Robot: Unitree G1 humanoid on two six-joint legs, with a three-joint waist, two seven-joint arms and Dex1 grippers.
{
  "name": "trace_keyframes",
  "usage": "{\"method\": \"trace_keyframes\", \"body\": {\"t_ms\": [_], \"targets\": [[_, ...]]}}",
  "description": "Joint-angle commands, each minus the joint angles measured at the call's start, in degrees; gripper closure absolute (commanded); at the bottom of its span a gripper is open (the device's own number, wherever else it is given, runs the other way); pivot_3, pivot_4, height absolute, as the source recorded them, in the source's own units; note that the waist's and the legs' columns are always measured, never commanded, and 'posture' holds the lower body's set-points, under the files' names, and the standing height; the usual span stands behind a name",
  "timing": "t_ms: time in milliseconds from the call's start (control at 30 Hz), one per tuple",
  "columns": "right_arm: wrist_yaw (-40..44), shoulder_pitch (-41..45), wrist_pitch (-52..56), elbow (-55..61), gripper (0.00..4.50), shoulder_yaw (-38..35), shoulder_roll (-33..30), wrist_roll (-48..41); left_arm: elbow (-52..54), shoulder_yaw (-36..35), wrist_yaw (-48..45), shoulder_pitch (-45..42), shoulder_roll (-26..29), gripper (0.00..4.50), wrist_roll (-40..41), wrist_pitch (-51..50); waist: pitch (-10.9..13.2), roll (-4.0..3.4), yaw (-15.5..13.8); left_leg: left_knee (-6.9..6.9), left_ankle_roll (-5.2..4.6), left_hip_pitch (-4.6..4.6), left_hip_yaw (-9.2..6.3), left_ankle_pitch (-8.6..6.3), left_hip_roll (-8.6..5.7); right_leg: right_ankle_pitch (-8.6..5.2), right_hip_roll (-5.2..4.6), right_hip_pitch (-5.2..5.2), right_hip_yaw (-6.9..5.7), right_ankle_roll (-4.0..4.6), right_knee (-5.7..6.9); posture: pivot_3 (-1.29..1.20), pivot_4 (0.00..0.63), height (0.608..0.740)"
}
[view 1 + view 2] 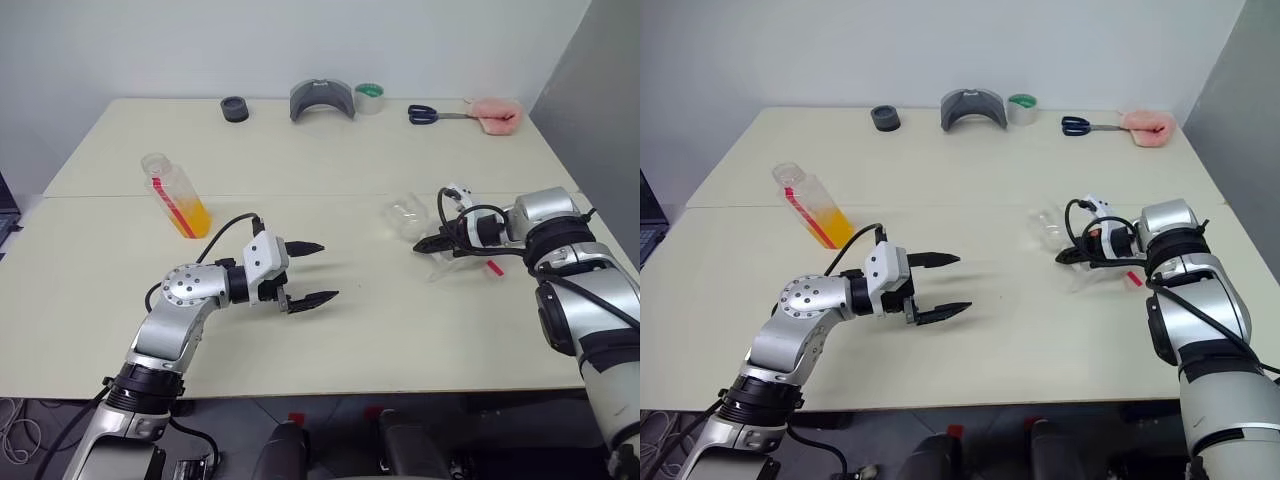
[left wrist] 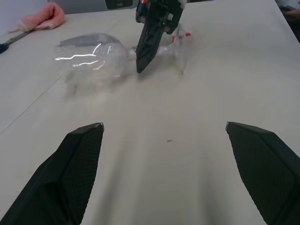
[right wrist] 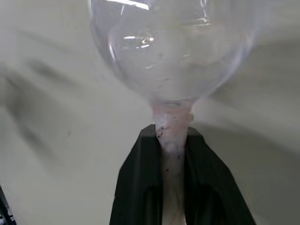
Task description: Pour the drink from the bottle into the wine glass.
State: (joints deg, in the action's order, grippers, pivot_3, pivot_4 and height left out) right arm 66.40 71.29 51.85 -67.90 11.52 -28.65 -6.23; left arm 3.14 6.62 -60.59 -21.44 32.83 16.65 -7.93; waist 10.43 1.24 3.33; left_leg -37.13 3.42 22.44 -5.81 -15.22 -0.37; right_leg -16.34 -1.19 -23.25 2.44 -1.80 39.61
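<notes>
- The glass (image 1: 412,222) lay on its side on the table (image 1: 400,330), on the robot's right, its bowl toward the middle and its foot toward the right arm.
- The right gripper (image 3: 174,154) had its two fingers closed on the stem just below the bowl, as the right wrist view showed; the glass appeared to rest on the table and not yet to be raised, though its clear body was hard to read from the head views.
- The left gripper (image 1: 310,272) hung low over the table near the front edge, jaws wide apart and holding nothing, pointing across toward the glass.
- The bottle (image 1: 176,194) stood on the left side, upright, well apart from both grippers; its neck looked open, though whether a cap sat on it could not be told.
- The drink (image 1: 190,217) filled only the lower part of the bottle.
- Along the far edge lay scissors (image 1: 433,114) and a pink cloth (image 1: 496,114).
- Progress, as judged: early. The stem was gripped; still to come were standing the glass up, taking the bottle, and pouring. No drink was in the glass.
</notes>
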Motion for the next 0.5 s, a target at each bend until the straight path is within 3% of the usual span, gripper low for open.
{"method": "trace_keyframes", "body": {"t_ms": [33,167,300,500], "targets": [[-0.3,1.8,-0.6,0.1,4.32,-2.1,-0.2,0.4,2.4,-0.2,0.3,-0.3,0.1,0.00,0.0,0.5,0.0,0.00,0.0,-0.01,0.00,0.00,0.00,0.00,0.00,0.00,0.00,0.00,0.00,0.00,0.01,0.00,0.150,0.740],[-1.9,2.6,-0.6,0.5,4.32,-4.4,0.0,0.0,2.0,0.2,0.2,-0.7,-0.1,0.00,-0.3,0.6,0.0,0.00,0.1,0.00,0.00,0.00,0.01,0.00,0.01,0.00,0.01,0.00,0.01,0.00,0.01,0.00,0.150,0.740],[-9.6,4.6,-3.2,0.8,4.32,-12.4,1.1,-4.0,1.5,0.5,0.0,-1.3,-0.2,0.00,-0.7,0.9,0.0,-0.03,0.1,0.00,0.00,0.01,0.05,0.00,0.01,0.00,0.01,-0.04,0.04,0.00,0.07,0.00,0.150,0.740],[-22.7,2.2,-17.0,4.1,4.32,-19.7,6.3,-5.9,0.0,0.4,-0.6,-3.3,-0.3,0.00,-1.3,1.2,0.0,-0.04,0.1,0.01,0.00,0.02,0.10,0.00,0.00,0.00,0.00,-0.09,0.07,0.01,0.14,0.00,0.150,0.740]]}}
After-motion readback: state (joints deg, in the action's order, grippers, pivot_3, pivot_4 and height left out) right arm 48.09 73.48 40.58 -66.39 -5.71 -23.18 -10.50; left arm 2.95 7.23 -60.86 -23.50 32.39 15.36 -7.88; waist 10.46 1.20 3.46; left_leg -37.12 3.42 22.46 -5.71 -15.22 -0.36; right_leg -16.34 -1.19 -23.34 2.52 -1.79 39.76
